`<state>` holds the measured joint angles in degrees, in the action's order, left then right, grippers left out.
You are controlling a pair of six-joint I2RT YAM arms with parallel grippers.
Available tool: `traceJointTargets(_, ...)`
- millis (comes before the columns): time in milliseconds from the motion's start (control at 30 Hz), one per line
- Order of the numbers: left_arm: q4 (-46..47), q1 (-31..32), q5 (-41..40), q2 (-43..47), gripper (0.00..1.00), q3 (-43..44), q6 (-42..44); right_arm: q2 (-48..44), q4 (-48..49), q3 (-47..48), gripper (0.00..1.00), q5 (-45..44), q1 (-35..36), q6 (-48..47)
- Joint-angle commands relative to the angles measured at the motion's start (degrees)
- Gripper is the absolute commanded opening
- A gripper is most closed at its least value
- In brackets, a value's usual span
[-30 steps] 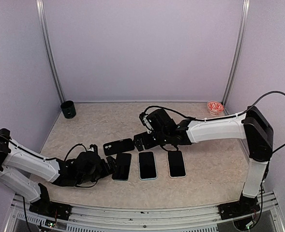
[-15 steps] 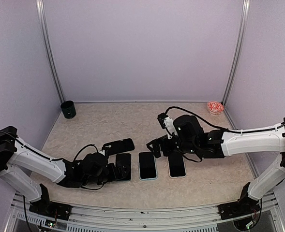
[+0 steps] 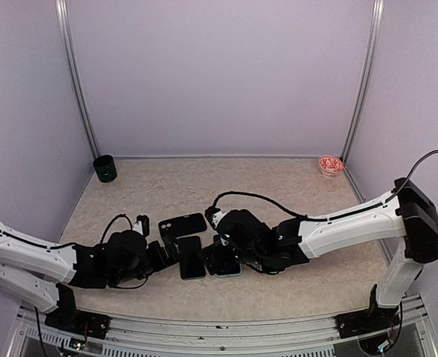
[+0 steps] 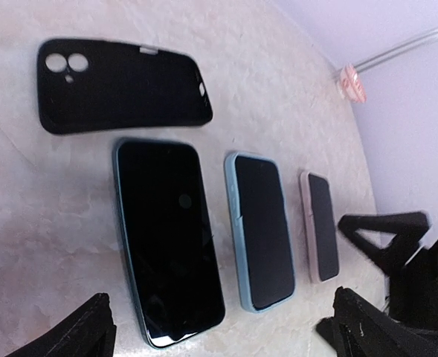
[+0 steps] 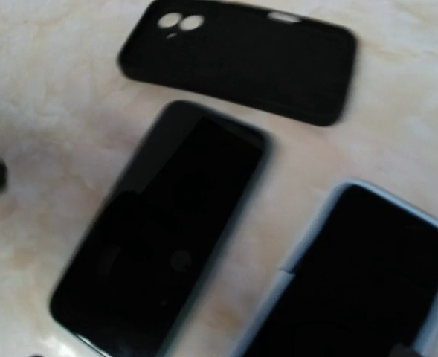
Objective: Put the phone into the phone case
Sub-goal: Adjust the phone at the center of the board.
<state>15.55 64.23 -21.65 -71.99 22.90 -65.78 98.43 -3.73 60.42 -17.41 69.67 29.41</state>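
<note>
The phone (image 3: 191, 257) lies flat and screen-up on the table (image 3: 278, 186), outside the black phone case (image 3: 183, 224), which lies crosswise just beyond the phone's far end with a thin strip of table showing between them. The left end effector (image 3: 168, 256) sits low beside the phone's left edge, its fingers spread wide and holding nothing. The right end effector (image 3: 220, 262) hangs over a second phone in a light blue cover (image 4: 259, 230) just right of the first, also spread wide and empty. A third phone with a pink edge (image 4: 320, 225) lies further right. A dark cup (image 3: 105, 169) and a red-and-white bowl (image 3: 330, 164) stand in the far corners
</note>
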Motion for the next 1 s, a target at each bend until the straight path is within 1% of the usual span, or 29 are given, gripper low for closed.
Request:
traceJointTargets(0,-7.69,0.34,-9.58,10.08,0.99,-1.44,-0.83,7.23,-5.88,8.33,1.00,-6.75,3.53,2.66)
traceJointTargets(33,-8.90,0.37,-10.33,12.41,0.99,-1.53,-0.89,8.93,-7.42,10.31,1.00,-8.16,4.27,3.23)
traceJointTargets(133,-11.66,0.24,-11.58,15.42,0.99,-1.68,-1.16,13.74,-10.75,16.26,1.00,-11.09,5.83,4.88)
traceJointTargets(333,-11.95,0.33,-10.85,18.29,0.99,-3.96,-2.68,19.14,-14.03,22.97,1.00,-9.31,6.27,9.54)
traceJointTargets(467,-12.07,0.29,-10.84,19.43,0.99,-5.01,-3.41,21.24,-16.53,27.35,1.00,-10.05,6.29,12.75)
traceJointTargets(600,-12.30,0.30,-11.27,20.64,0.99,-5.14,-3.48,25.45,-24.07,35.04,1.00,-12.18,6.28,16.91)
traceJointTargets(733,-12.45,0.31,-11.73,20.79,0.99,-4.56,-3.15,33.29,-33.91,45.90,1.00,-11.77,6.28,19.64)
traceJointTargets(800,-12.35,0.32,-11.80,20.60,0.99,-4.45,-3.07,36.06,-37.55,49.69,1.00,-11.40,6.33,20.73)
traceJointTargets(867,-12.05,0.31,-11.61,20.29,0.99,-4.53,-3.12,37.47,-38.89,51.03,1.00,-10.68,6.14,21.68)
traceJointTargets(967,-12.04,0.29,-11.41,20.00,0.99,-4.52,-3.13,37.10,-37.24,49.13,1.00,-8.94,5.76,22.24)
